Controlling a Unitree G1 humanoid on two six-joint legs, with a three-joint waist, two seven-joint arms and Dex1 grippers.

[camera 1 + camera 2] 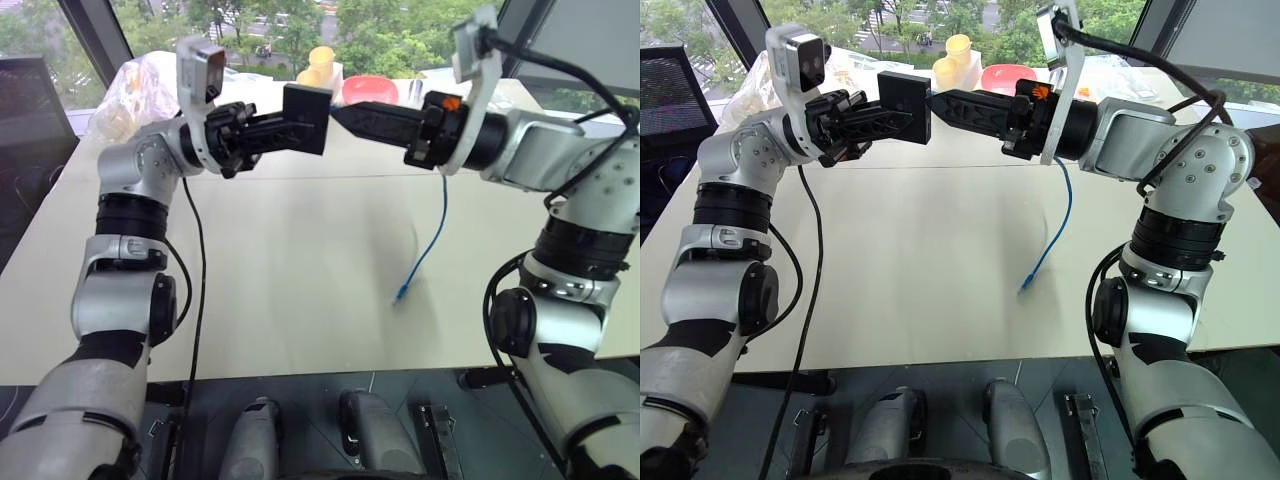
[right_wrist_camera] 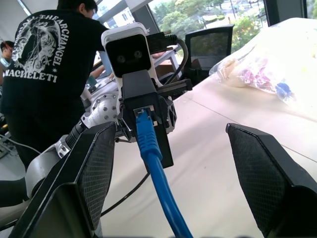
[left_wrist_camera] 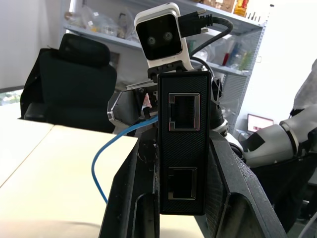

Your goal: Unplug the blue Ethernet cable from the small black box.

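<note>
My left jaws (image 1: 902, 108) clamp the small black box (image 1: 905, 107) above the bench (image 1: 920, 280). My right jaws (image 2: 168, 163) stand wide around the blue Ethernet cable (image 2: 151, 163), its plug at the box.

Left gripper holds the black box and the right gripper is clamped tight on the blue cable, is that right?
Not quite. The left gripper does hold the black box, but the right gripper is open: the right wrist view shows its fingers wide apart, the blue cable running between them.
</note>
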